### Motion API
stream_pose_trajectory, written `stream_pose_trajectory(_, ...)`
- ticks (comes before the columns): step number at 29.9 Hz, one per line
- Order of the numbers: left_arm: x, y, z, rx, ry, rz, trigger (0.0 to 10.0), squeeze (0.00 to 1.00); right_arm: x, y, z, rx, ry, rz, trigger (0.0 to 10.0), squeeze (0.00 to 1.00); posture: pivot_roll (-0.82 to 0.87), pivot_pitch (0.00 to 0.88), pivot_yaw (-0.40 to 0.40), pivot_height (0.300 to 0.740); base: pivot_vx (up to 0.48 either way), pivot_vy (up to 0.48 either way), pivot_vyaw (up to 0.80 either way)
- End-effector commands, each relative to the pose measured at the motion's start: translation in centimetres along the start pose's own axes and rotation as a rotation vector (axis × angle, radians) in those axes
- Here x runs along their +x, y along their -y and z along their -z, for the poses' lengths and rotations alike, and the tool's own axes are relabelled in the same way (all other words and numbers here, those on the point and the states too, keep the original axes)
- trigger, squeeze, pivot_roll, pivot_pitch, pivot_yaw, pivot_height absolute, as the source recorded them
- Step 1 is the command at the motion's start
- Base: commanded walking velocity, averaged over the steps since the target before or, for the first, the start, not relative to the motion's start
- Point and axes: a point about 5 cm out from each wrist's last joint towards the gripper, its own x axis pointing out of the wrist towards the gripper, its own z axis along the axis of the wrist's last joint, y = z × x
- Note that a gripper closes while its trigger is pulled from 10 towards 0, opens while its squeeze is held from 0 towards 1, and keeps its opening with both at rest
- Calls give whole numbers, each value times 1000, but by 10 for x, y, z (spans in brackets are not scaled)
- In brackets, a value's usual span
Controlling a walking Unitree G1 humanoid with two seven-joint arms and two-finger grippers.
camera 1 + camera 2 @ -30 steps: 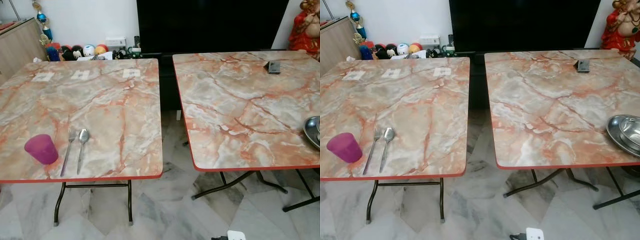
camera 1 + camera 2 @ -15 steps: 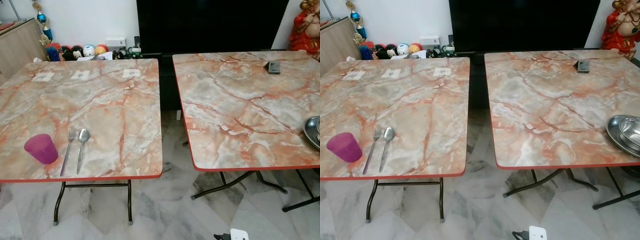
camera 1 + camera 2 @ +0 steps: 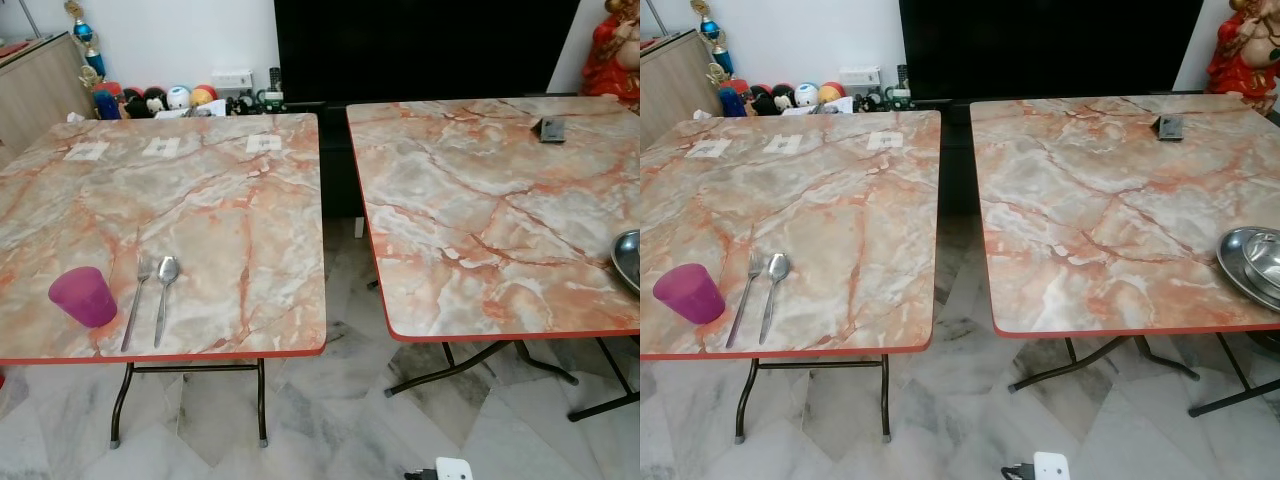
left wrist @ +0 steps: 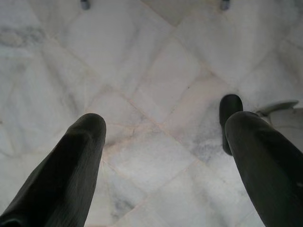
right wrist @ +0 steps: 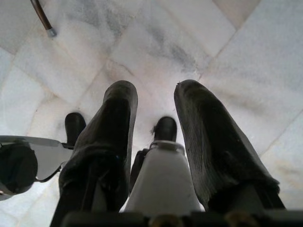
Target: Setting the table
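Down by the floor, the left gripper point(image 4: 163, 137) hangs with its fingers point(image 4: 75, 165) spread wide and nothing between them, only pale marble tiles point(image 4: 142, 71) beneath. The right gripper point(image 5: 156, 109) hangs low too, its fingers point(image 5: 113, 123) parted by a narrow gap, holding nothing, above the robot's own foot and the tiled floor.

Out from there, two marble-patterned counters stand side by side with a gap between them. On the left counter point(image 3: 200, 200), near its front edge, a purple cup point(image 3: 83, 296) stands upright, and just beside it a fork point(image 3: 137, 300) and a spoon point(image 3: 163, 295) lie parallel, close together. So one place looks part-laid: drink and cutlery are down, but no plate sits with them. The plate is over on the right counter point(image 3: 1090, 200), right at its far right edge: a steel plate point(image 3: 1240, 265) with a steel bowl point(image 3: 1265, 250) resting in it, well apart from the cup and cutlery. My read is that fetching plate and bowl across to the left setting is what remains, and neither gripper is anywhere near them yet. A small dark object point(image 3: 1169, 126) lies near the back of the right counter; three white labels sit at the back of the left one.

Against the frame a second ago, the whole scene has slid slightly, tabletops a touch higher and the plate further toward the edge of view. That is the camera shifting; cup, fork and spoon keep their arrangement.
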Motion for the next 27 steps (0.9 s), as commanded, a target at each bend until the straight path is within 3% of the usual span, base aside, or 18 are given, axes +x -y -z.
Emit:
stream_pose_trajectory(1, -2, -3, 6, 12, -30, -4, 10000, 0, 0, 1, 0, -16, 3, -6, 10000, 0, 52, 96, 52, 740, 0, 0, 0)
stream_pose_trajectory(5, -1, 1, 6, 10, -29, -5, 10000, 0, -1, 9, -2, 1, 8, 15, 10000, 0, 60, 96, 65, 740, 0, 0, 0)
stream_pose_trajectory(10, 0, 14, 7, -34, -26, 11, 10000, 0, -3, 24, 1, 89, 4, 93, 10000, 0, 80, 118, 33, 740, 0, 0, 0)
stream_pose_trajectory(22, 0, 20, 8, -63, -35, 24, 10000, 0, -1, 21, -6, 70, 22, 74, 10000, 0, 51, 136, 37, 740, 0, 0, 0)
stream_pose_trajectory(27, 0, 21, 9, -57, -34, 27, 10000, 0, -2, 21, -2, 63, 11, 74, 10000, 0, 55, 151, 31, 740, 0, 317, 0)
